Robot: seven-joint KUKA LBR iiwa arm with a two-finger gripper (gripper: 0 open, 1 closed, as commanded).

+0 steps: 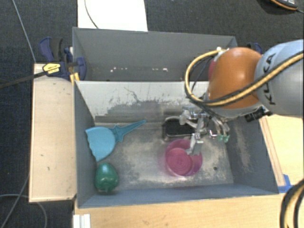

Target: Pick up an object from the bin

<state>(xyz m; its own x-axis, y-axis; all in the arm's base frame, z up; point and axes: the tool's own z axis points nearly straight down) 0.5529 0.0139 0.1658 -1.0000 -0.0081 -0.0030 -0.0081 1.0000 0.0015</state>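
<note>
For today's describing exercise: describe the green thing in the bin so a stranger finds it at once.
Look into the grey bin, at its lower left corner. There sits a rounded dark green lump, just below the light blue toy shovel; the only green thing.

Grey arm (285, 80), orange cover (232, 77) (metal pincer (194, 148))

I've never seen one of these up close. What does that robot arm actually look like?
The arm is a thick, rounded silver-grey tube with black KUKA lettering. Its wrist wears a glossy orange dome cover. Yellow and black cables loop around the dome, and small silvery metal parts hang beneath.
</note>
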